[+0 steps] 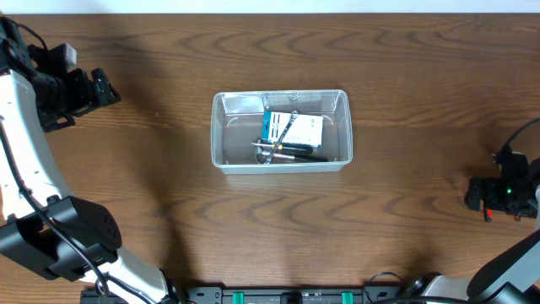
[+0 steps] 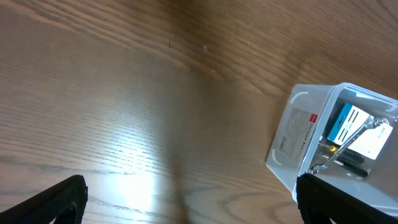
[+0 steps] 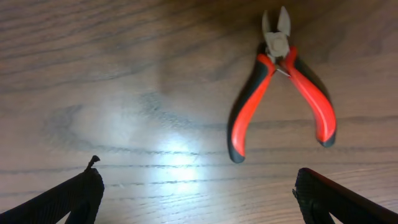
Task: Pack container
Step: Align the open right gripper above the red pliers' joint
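The clear plastic container (image 1: 218, 135) sits mid-table. It holds a blue-and-white box (image 1: 293, 128), a silver wrench (image 1: 281, 135) and a black tool (image 1: 297, 153). In the left wrist view the container (image 2: 295, 134) lies to the right, its near corner beside one finger (image 2: 342, 199). My left gripper (image 1: 105, 87) hangs at the far left, open and empty (image 2: 189, 200). Red-and-black cutting pliers (image 3: 280, 87) lie flat on the wood, handles spread. My right gripper (image 3: 199, 199) stands open just short of them, holding nothing. Seen from overhead, the right gripper (image 1: 477, 194) is at the table's right edge.
The brown wooden table (image 1: 169, 211) surrounds the container on all sides. The left arm's white links (image 1: 25, 169) run down the left edge. Black arm bases (image 1: 287, 295) line the front edge.
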`<act>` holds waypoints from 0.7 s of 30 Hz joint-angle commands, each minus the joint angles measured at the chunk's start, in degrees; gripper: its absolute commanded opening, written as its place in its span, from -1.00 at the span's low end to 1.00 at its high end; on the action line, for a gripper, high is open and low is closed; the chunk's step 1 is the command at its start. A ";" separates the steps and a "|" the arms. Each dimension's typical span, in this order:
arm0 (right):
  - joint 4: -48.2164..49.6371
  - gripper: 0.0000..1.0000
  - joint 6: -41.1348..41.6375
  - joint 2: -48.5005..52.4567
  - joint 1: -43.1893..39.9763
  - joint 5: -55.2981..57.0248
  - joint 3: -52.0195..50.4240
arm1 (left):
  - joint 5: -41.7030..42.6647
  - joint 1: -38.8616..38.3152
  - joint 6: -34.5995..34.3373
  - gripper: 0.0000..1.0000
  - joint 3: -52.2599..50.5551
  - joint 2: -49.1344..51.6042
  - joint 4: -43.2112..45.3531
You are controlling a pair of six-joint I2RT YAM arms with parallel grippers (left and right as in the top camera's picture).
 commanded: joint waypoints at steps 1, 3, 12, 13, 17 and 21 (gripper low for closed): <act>0.57 0.99 1.16 0.37 -0.79 1.64 0.00 | -0.46 -0.02 0.33 0.96 -0.07 0.57 0.02; 0.63 0.99 1.20 0.87 -1.22 2.34 0.00 | -0.46 -0.02 0.33 0.96 -0.07 0.57 0.02; 1.53 0.99 6.16 5.97 -2.36 2.40 0.00 | -0.46 -0.02 0.33 0.96 -0.07 0.57 0.02; 1.77 0.99 6.54 6.27 -2.36 2.40 0.00 | -0.46 -0.02 0.33 0.96 -0.07 0.57 0.02; 3.13 0.98 8.24 7.04 -2.36 1.49 0.00 | -0.46 -0.02 0.33 0.96 -0.07 0.57 0.02; 4.48 0.98 8.24 7.78 -2.36 0.70 0.00 | -0.46 -0.04 0.33 0.96 -0.07 0.57 0.02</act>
